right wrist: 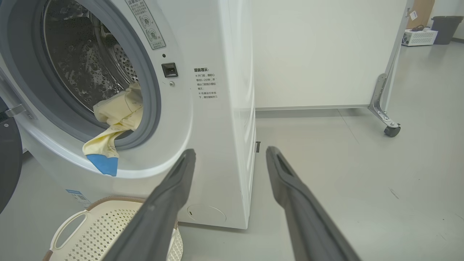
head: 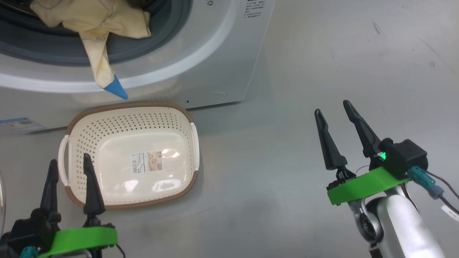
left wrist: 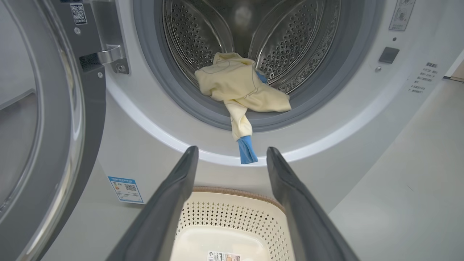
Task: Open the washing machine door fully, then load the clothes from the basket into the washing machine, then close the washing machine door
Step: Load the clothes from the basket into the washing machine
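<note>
The white washing machine [head: 229, 53] stands with its round door [left wrist: 54, 145] swung open to the left in the left wrist view. A cream-yellow garment [left wrist: 235, 85] lies on the grey gasket at the drum mouth. One sleeve with blue trim [left wrist: 247, 150] hangs out over the front rim, and its blue tip [head: 116, 87] hangs just above the basket. The cream basket [head: 107, 125] sits on the floor before the washer, holding nothing but its sticker. My left gripper [head: 70, 158] is open at the basket's near left edge. My right gripper [head: 332, 107] is open over bare floor to the right.
A blue label [head: 21, 124] marks the washer's lower front corner. In the right wrist view, a white partition on a castor [right wrist: 391, 128] stands beyond the washer, with a dark bin [right wrist: 444, 23] far behind. Grey floor [head: 287, 161] spreads right of the basket.
</note>
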Available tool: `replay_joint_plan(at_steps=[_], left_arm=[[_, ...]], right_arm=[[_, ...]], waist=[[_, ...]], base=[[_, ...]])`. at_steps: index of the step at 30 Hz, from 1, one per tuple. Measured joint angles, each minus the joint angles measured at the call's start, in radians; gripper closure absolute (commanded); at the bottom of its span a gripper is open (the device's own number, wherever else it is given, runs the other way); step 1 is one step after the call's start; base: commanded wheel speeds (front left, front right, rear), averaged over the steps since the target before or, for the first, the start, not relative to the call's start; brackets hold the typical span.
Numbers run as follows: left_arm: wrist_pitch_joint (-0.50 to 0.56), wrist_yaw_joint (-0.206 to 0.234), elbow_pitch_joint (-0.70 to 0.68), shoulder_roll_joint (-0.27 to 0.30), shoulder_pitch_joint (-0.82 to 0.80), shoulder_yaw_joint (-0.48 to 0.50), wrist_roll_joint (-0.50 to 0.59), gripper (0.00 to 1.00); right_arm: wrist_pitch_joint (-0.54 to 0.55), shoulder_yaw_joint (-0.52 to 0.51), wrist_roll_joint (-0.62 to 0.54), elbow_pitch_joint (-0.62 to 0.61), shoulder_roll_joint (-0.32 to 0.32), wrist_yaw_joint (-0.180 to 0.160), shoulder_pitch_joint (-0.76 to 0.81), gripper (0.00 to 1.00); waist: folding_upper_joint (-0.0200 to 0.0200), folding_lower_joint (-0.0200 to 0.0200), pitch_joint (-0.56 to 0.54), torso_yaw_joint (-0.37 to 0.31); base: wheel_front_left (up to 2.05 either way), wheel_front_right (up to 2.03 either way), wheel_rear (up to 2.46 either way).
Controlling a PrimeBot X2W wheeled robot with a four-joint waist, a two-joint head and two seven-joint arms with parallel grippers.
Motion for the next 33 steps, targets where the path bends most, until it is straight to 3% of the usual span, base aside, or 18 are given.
replay_joint_plan(at_steps=[33], left_arm=[[0.0, -0.012, -0.021, -0.001, 0.025, 0.028, 0.012, 0.0]], right_arm=[[0.0, 0.009, 0.002, 0.023, 0.0, 0.0, 0.062, 0.0]], waist=[[0.0, 0.0, -0.054, -0.028]], base=[[0.0, 0.0, 0.0]])
